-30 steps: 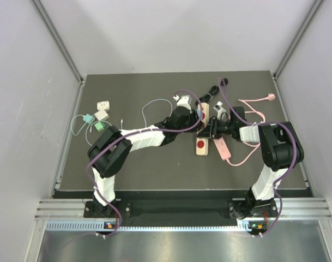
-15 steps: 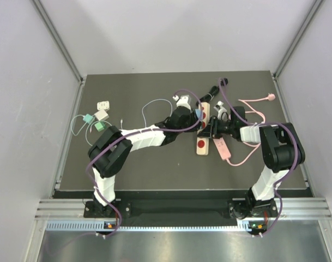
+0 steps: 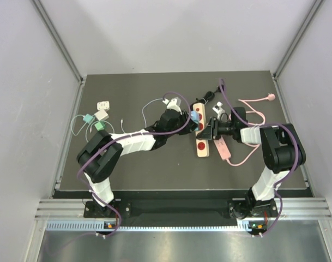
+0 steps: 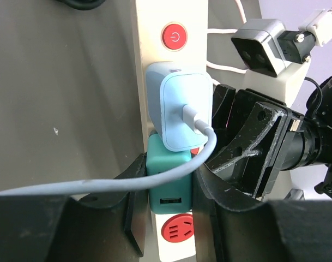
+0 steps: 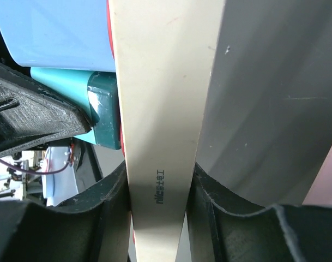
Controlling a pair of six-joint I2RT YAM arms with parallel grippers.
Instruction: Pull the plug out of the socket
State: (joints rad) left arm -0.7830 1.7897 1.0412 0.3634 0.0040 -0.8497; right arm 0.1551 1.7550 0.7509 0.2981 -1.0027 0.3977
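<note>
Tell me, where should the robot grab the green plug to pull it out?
By its two flat side faces, coming at a low slant from the left, facing the power strip's sockets. The green plug stands up square from the strip, and the light blue charger crowds one end, so only the sides are free. The left gripper sits that way, shut on it; the right gripper pinches the strip.
</note>
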